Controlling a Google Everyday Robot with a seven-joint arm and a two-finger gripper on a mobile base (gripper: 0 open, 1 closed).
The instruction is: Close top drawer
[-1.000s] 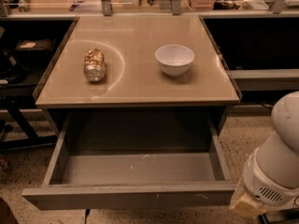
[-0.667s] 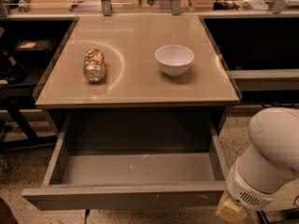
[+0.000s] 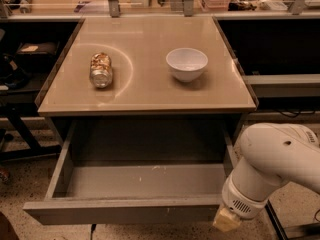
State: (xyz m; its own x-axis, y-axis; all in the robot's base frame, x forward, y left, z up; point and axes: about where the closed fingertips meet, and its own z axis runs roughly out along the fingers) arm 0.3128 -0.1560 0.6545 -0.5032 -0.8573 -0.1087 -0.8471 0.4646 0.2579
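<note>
The top drawer (image 3: 125, 211) is a wide, deep grey metal drawer pulled far out from under the tan tabletop (image 3: 145, 84). Its inside is bare apart from small white scuffs on the floor. Its plain front panel runs along the bottom of the view. My white arm (image 3: 272, 166) comes in from the lower right and bends down beside the drawer's right front corner. My gripper (image 3: 226, 219) shows only as a tan end piece at the right end of the front panel, low in the view.
On the tabletop a can (image 3: 101, 70) lies on its side at the left and a white bowl (image 3: 186, 64) stands at the right. Dark shelving flanks the table on both sides. Speckled floor lies below the drawer.
My arm has moved left and down, bringing its tan end from right of the drawer to the right end of the front panel. The drawer has not moved.
</note>
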